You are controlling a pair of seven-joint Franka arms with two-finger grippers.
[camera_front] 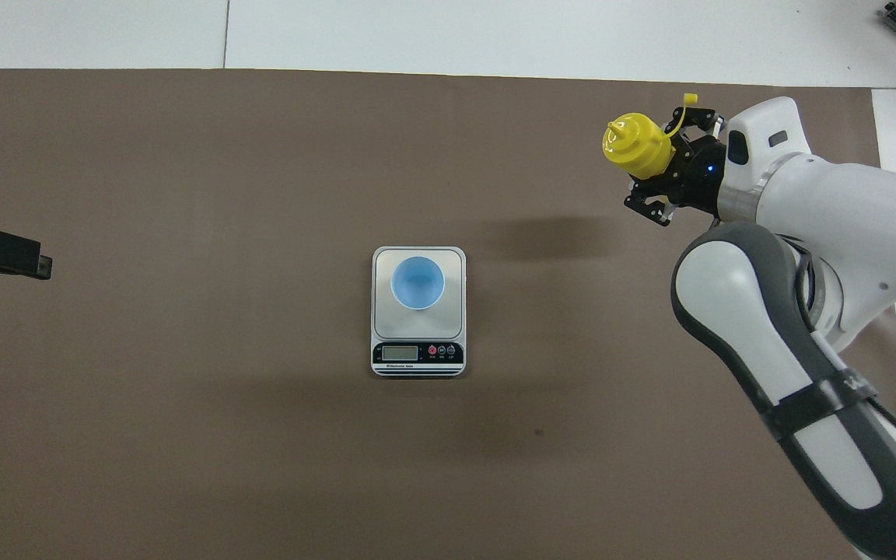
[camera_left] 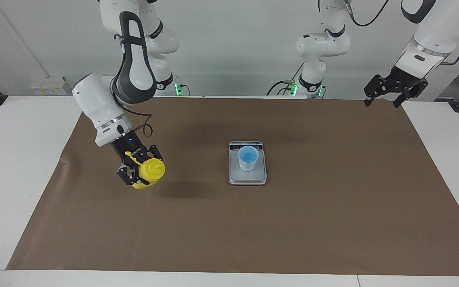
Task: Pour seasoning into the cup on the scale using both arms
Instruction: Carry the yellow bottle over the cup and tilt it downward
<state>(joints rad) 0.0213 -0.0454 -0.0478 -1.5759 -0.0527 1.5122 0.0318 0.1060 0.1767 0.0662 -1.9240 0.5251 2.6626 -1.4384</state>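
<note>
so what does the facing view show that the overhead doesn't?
Facing only: both arm bases, and the whole left hand, open, waiting over the table's edge at its own end. Overhead only: the scale's display and buttons. Both: right hand shut on the tilted yellow bottle, lifted above the mat, not yet over the blue cup on the scale.
</note>
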